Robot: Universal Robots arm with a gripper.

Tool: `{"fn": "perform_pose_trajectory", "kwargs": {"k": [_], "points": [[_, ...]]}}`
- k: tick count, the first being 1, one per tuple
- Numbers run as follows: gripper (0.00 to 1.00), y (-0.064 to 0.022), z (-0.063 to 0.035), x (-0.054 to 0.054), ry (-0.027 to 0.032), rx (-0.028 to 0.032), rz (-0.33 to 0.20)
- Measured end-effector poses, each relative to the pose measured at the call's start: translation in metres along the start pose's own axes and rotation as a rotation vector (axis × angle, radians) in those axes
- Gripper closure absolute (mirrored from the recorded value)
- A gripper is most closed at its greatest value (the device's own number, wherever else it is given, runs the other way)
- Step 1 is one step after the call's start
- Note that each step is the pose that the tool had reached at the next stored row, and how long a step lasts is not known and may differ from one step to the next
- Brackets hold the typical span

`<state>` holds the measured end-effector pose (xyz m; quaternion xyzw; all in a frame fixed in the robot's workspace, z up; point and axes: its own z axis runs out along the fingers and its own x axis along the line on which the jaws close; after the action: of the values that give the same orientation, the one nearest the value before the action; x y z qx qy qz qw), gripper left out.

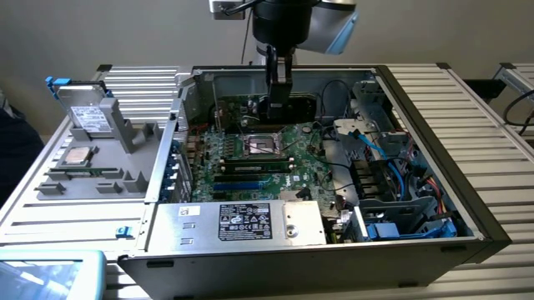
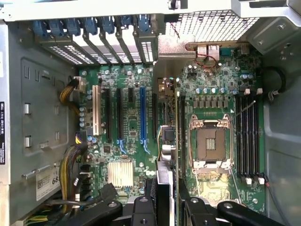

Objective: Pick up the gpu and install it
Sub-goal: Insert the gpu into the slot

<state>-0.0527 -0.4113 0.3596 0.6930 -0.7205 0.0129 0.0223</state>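
Above motherboard (image 2: 127,141), gpu (image 2: 165,174) clamped in gripper (image 2: 167,207)

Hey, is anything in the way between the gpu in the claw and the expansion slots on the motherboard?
Nothing visible. The claw holds the gpu edge-on above the motherboard, near the blue slot. The slots look empty, and the cables lie by the case wall.

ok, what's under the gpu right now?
The gpu, edge-on in the gripper, sits above the motherboard between the blue slot and the CPU socket. A black slot shows beside it; the strip of board directly beneath the card is covered.
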Motion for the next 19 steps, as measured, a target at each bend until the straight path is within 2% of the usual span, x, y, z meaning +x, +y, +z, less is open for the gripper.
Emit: {"fn": "perform_pose_trajectory", "kwargs": {"k": [6, 9, 11, 15, 16, 19], "points": [[0.72, 0.0089, 0.0073, 0.0, 0.009, 0.0002, 0.0], [0.72, 0.0157, 0.0104, 0.0, 0.0093, 0.0003, 0.0], [0.72, 0.0213, 0.0122, 0.0, 0.0126, 0.0, 0.0], [0.72, 0.0261, 0.0181, 0.0, 0.0149, -0.0013, 0.0], [0.72, 0.0269, 0.0198, 0.0, 0.0149, -0.0021, 0.0], [0.72, 0.0271, 0.0228, 0.003, 0.0155, -0.0133, 0.0]]}}
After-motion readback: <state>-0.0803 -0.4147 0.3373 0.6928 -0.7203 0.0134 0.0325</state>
